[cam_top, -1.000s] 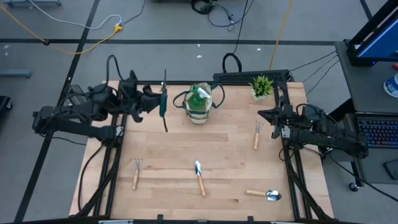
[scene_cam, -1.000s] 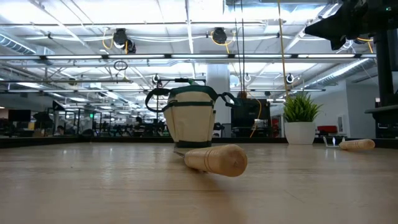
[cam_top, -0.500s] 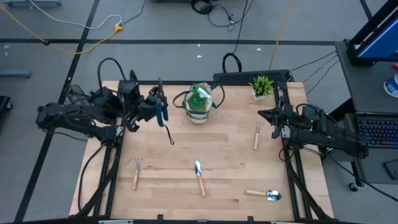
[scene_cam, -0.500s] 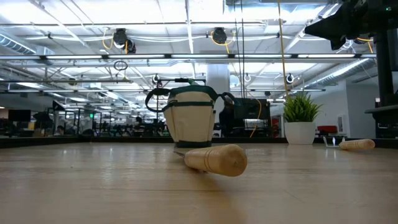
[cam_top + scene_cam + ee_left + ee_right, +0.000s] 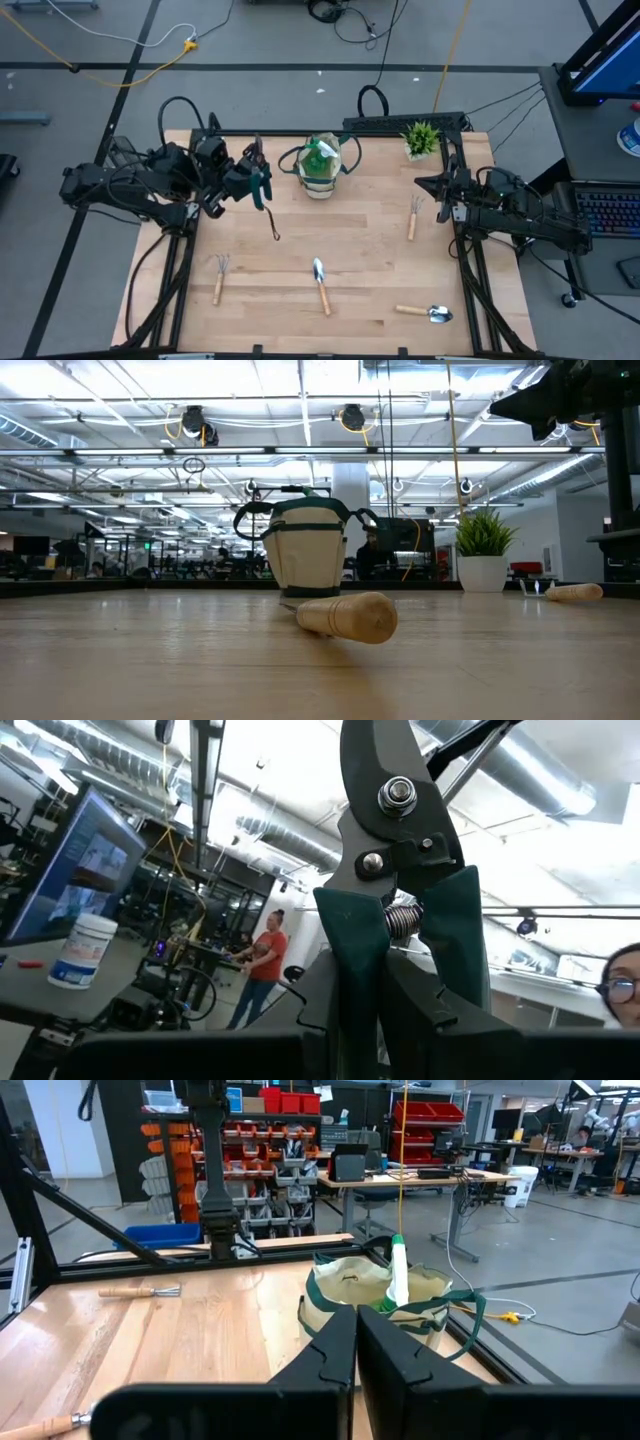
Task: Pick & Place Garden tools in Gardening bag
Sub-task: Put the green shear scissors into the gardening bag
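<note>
My left gripper (image 5: 250, 182) is shut on dark-green-handled pruning shears (image 5: 263, 188), held above the table's far left, just left of the gardening bag (image 5: 320, 172). The beige bag stands on its base at the far middle with a green spray bottle (image 5: 321, 155) sticking out of it. On the wood lie two fork rakes (image 5: 218, 277) (image 5: 413, 216) and two trowels (image 5: 321, 283) (image 5: 426, 313). My right gripper (image 5: 420, 183) is shut on nothing at the table's right edge, facing the bag (image 5: 385, 1305). My left gripper pinches the shears' green handles (image 5: 352, 988) between its two fingers, just below the spring and pivot (image 5: 397, 870). The fingers come from the table's left, slanting upward, and lie across the shears. The shears are lifted clear of the table, blades sticking out beyond the fingers.
A small potted plant (image 5: 421, 138) stands at the far right corner. The middle trowel's wooden handle (image 5: 345, 617) lies close in front of the low camera, with the bag (image 5: 308, 550) behind it. Bare wood lies between the bag and the tools near the front.
My left gripper has tipped its fingers upward and shifted a little toward the table's near edge, still shut on the shears. The shears have turned with it, from lying straight far-to-near to slanting, and stay clear of the table.
</note>
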You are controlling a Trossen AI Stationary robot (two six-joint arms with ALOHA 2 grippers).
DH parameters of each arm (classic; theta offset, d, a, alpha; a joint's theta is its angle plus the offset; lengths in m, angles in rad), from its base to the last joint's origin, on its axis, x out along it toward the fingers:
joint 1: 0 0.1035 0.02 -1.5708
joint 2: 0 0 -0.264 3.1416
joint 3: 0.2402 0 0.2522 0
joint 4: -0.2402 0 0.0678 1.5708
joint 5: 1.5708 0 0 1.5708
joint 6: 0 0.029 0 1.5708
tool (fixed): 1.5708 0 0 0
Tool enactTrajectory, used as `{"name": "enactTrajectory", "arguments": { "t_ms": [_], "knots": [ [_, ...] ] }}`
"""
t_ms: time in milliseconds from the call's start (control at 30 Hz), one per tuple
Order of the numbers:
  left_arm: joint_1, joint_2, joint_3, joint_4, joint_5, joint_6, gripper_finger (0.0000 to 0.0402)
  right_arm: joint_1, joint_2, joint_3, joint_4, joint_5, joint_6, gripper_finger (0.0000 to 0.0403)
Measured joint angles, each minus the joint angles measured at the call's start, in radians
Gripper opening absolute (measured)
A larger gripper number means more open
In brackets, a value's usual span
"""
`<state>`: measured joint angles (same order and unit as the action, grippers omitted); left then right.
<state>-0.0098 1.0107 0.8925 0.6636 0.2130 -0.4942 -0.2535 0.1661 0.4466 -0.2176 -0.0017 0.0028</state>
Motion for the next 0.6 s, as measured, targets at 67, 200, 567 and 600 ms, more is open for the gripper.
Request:
{"name": "enactTrajectory", "arguments": {
  "t_ms": [67, 200, 567, 600],
  "knots": [
    [0.0, 0.0, 0.0, 0.0, -0.003, 0.002, 0.005, 0.0, 0.0, 0.0, 0.0, 0.0, 0.0, 0.0004],
    [-0.001, -0.001, 0.0, -0.044, -0.048, 0.062, 0.005, 0.0, 0.0, 0.0, 0.0, 0.0, 0.0, 0.0004],
    [-0.045, -0.001, 0.0, -0.214, -0.22, 0.4, 0.005, 0.0, 0.0, 0.0, 0.0, 0.0, 0.0, 0.0004],
    [-0.05, -0.001, 0.0, -0.221, -0.239, 0.434, 0.005, 0.0, 0.0, 0.0, 0.0, 0.0, 0.0, 0.0004]
  ]
}}
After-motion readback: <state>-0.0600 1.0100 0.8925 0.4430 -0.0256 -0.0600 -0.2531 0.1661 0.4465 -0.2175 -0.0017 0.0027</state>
